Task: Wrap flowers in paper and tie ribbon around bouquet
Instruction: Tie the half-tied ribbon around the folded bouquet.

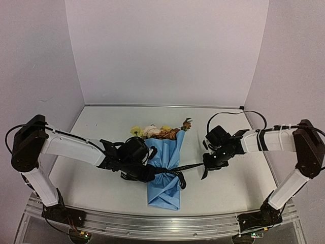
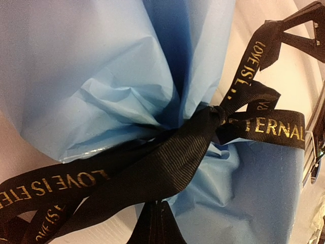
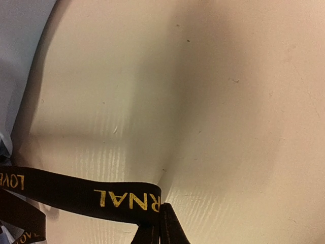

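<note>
Wide shot first: the table [image 1: 91, 178] carries the bouquet [image 1: 166, 190] at its middle, lying lengthwise with its folded tail toward the arms. The paper [image 1: 170, 150] is a light blue cone, pinched in at the waist. The flowers [image 1: 152, 131] poke out of the far end, yellow, pale pink and orange-brown.

Now the ribbon [image 1: 192, 166]: black with gold lettering, knotted round that waist. From the knot one strand stretches straight out to the right and into the right gripper [image 1: 207, 165], which sits well clear of the paper. Its wrist view shows the fingers [image 3: 167, 231] clamped tight on the ribbon's end.

On the other side, the left gripper [image 1: 151, 173] is right against the bouquet's left flank at the knot. Its fingers [image 2: 152, 229] are pressed together with a strand of ribbon caught between them, just beside the crumpled blue.
</note>
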Action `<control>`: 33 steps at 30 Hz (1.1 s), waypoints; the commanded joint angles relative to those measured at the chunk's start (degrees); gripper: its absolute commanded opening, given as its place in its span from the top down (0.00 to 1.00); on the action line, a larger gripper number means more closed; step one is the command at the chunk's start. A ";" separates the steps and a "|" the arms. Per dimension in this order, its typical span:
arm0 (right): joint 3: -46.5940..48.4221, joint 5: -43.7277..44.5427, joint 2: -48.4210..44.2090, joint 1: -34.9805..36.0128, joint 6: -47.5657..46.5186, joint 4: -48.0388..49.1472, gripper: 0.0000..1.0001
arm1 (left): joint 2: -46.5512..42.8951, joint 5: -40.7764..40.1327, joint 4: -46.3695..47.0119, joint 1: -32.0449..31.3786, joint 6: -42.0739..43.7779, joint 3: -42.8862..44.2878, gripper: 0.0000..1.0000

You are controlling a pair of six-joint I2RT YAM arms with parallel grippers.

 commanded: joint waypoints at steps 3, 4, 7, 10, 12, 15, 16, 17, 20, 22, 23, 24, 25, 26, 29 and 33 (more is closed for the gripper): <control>0.47 2.99 -1.79 -2.31 -0.61 -3.01 1.00 | -1.64 -1.10 -2.12 0.08 -0.32 -0.97 1.00; 0.62 2.17 -1.69 -2.48 -0.51 -3.17 1.00 | -1.62 -1.02 -2.07 0.08 -0.32 -0.95 1.00; 1.58 0.73 -1.29 -2.56 -0.35 -4.28 1.00 | -1.39 -0.79 -1.94 0.08 -0.26 -0.72 1.00; 0.68 4.56 -1.93 -3.05 -1.32 -4.82 1.00 | -1.39 -0.93 -1.89 0.12 -0.29 -0.77 1.00; 0.45 4.75 -2.21 -3.94 -1.42 -5.15 1.00 | -1.44 -0.86 -1.89 0.09 -0.32 -0.91 1.00; 0.36 4.71 -2.31 -5.06 -1.15 -5.76 1.00 | -1.71 -0.92 -2.04 0.07 -0.20 -0.95 1.00; 0.56 4.12 -2.22 -5.18 -1.03 -5.80 1.00 | -1.66 -0.90 -2.13 0.08 -0.04 -0.83 1.00; 0.91 3.29 -2.07 -5.23 -0.95 -5.86 1.00 | -1.54 -0.83 -2.22 0.08 0.11 -0.63 1.00; 1.41 2.87 -2.13 -5.19 -0.93 -6.06 1.00 | -1.36 -0.91 -2.29 0.08 0.21 -0.35 1.00; 1.19 3.61 -2.79 -5.19 -1.48 -6.25 1.00 | -1.38 -0.93 -2.29 0.08 0.29 -0.39 1.00; 1.25 3.50 -3.18 -5.19 -1.67 -6.42 0.97 | -1.47 -0.81 -2.21 0.09 0.31 -0.40 1.00; 1.51 2.89 -3.52 -5.19 -1.88 -6.74 0.92 | -1.48 -0.39 -2.19 0.09 0.49 -0.27 1.00; 1.90 2.05 -3.90 -5.15 -1.89 -7.22 0.87 | -1.49 -0.09 -2.12 0.09 0.72 -0.12 0.99; 2.29 1.42 -4.33 -4.98 -1.74 -7.91 0.82 | -1.54 -0.02 -2.13 0.08 0.96 0.11 0.95; 3.61 1.73 -6.14 -3.54 -1.69 -11.04 0.69 | -2.37 -0.90 -2.26 0.06 1.73 0.90 0.73; 3.89 -0.09 -9.14 -1.17 -1.14 -13.00 0.60 | -4.17 -1.82 -2.32 0.08 2.56 2.37 0.49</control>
